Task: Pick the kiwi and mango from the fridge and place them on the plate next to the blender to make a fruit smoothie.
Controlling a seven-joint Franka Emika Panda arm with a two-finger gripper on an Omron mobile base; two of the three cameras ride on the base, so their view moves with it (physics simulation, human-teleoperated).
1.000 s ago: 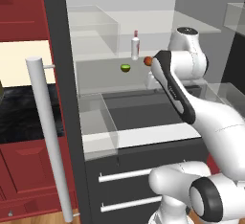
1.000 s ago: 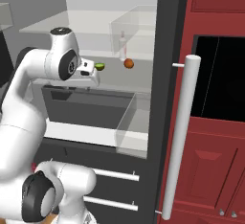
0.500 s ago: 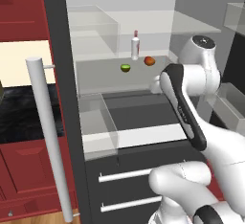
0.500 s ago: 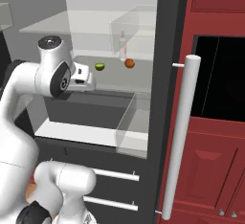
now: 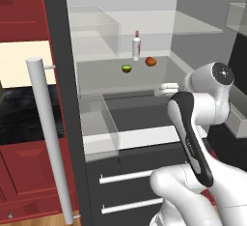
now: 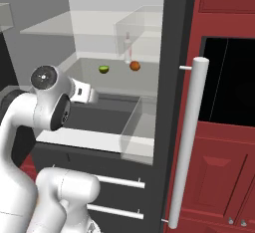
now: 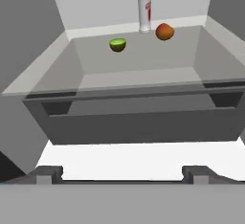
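Kiwi and mango wait on the fridge shelf; the end effector stands wide open and empty before them.

The kiwi [image 7: 117,44] sits far back on the glass shelf [image 7: 143,67], with the mango [image 7: 164,31] just to its right and apart from it, and a red-capped bottle [image 7: 144,5] upright near the back wall between and behind them. Below the shelf runs a dark drawer bin [image 5: 140,116], and the fridge [image 5: 60,75] door stands open with its long bar handle [image 5: 48,133] at the left. The end effector [image 7: 120,173] hangs well short of the fruit, its fingertips [image 7: 46,174] spread far apart; from the base views its tips are hard to make out. I judge this a move back from the shelf: earlier the end effector was closer to the fruit, and it has since drawn away.
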